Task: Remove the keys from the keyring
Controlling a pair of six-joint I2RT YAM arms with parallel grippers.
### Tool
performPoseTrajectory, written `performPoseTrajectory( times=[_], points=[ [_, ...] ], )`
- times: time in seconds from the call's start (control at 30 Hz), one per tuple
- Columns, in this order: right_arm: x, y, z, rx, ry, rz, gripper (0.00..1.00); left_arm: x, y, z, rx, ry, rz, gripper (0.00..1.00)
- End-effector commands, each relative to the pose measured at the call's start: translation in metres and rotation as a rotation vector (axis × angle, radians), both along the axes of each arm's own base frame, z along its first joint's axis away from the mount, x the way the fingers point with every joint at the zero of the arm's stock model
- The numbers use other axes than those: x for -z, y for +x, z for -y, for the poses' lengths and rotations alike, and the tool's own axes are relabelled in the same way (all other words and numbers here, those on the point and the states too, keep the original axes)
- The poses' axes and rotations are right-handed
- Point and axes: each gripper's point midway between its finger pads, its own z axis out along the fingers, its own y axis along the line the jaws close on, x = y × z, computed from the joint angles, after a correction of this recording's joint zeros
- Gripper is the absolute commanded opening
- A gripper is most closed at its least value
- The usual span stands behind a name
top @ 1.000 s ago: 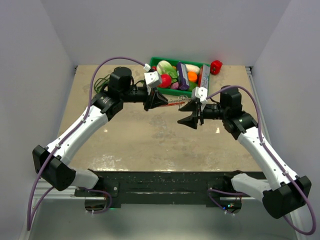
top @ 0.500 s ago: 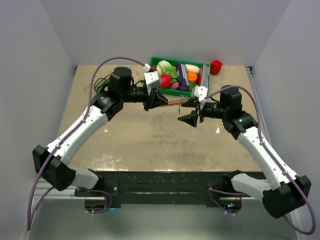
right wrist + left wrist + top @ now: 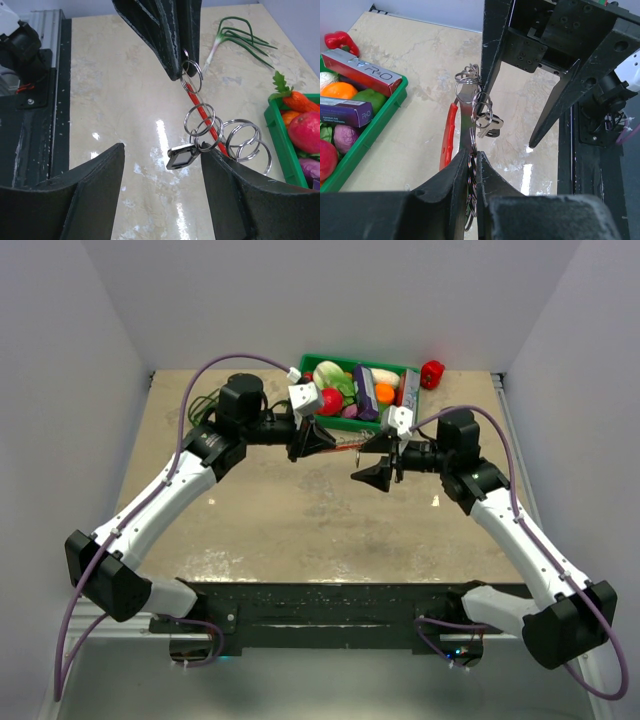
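In the overhead view your left pincer (image 3: pixel 318 440) sits just left of centre, in front of the green tray (image 3: pixel 312 360), with the spring onion (image 3: pixel 205 400) on the bench (image 3: pixel 280 520) further left. Its own camera shows it clenched on the keyring (image 3: pixel 470 95): the two fingers meet at the bottom middle of the frame, pinching the silvery loops, which are lifted off the bench. The red tag (image 3: pixel 449 135) runs along the left side of the bunch, and the keys (image 3: pixel 487 127) dangle just right of the rings.

Moving right, your right pincer (image 3: pixel 360 462) faces the left one near the middle of the overhead frame. It is released, jaws spread wide. In its camera the rings hang at and beyond the right finger's tip, with a black-headed key (image 3: pixel 181 156) at the lower centre, between the two fingers.
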Motion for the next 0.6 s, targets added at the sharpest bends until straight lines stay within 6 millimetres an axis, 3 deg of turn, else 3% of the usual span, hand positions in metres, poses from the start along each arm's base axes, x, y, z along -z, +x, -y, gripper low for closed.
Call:
performPoseTrajectory(
  times=[0.0,0.2,0.57],
  points=[
    [-0.023,-0.013,-0.006,-0.064,0.062,0.034,0.65,-0.033,-0.004,0.000,0.014,-0.060,0.089,0.00],
    [-0.017,-0.025,-0.006,-0.093,0.074,-0.010,0.65,-0.035,0.000,-0.001,-0.005,-0.060,0.092,0.00],
    [-0.017,-0.026,-0.009,-0.105,0.102,-0.052,0.65,-0.036,0.000,0.000,-0.002,-0.063,0.093,0.00]
  ],
)
